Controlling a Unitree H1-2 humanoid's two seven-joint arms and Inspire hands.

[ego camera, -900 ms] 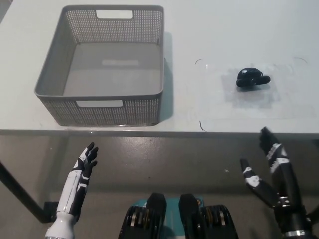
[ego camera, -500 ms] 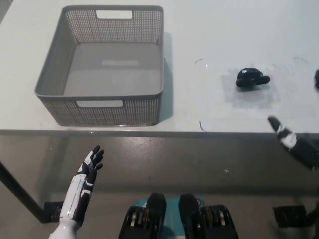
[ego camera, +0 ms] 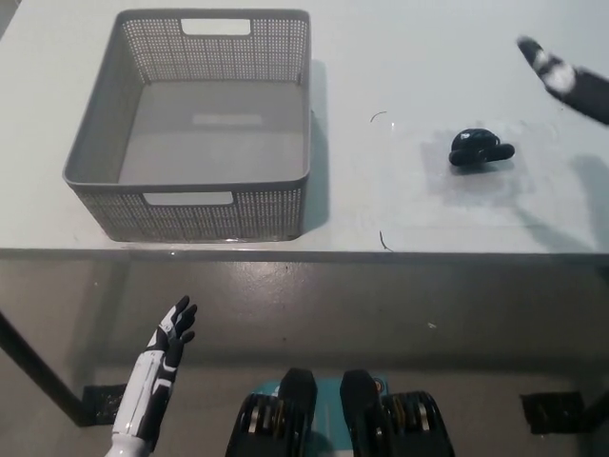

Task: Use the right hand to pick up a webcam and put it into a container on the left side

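Observation:
A small black webcam (ego camera: 480, 149) lies on the white table (ego camera: 428, 57), to the right of the middle. A grey mesh basket (ego camera: 195, 205) stands at the left with nothing in it. My black right hand (ego camera: 566, 78) reaches in from the right edge, above and to the right of the webcam and apart from it; only part of it shows. My white left hand (ego camera: 167, 340) rests low at the lower left, below the table's front edge, fingers apart and holding nothing.
The table's front edge (ego camera: 381, 252) runs across the middle of the picture, with grey floor below it. A clear plastic sheet (ego camera: 533, 190) lies under the webcam.
My right hand has risen from below the table's front edge to the upper right, above the table. The left hand has sunk slightly. The webcam and basket have stayed put.

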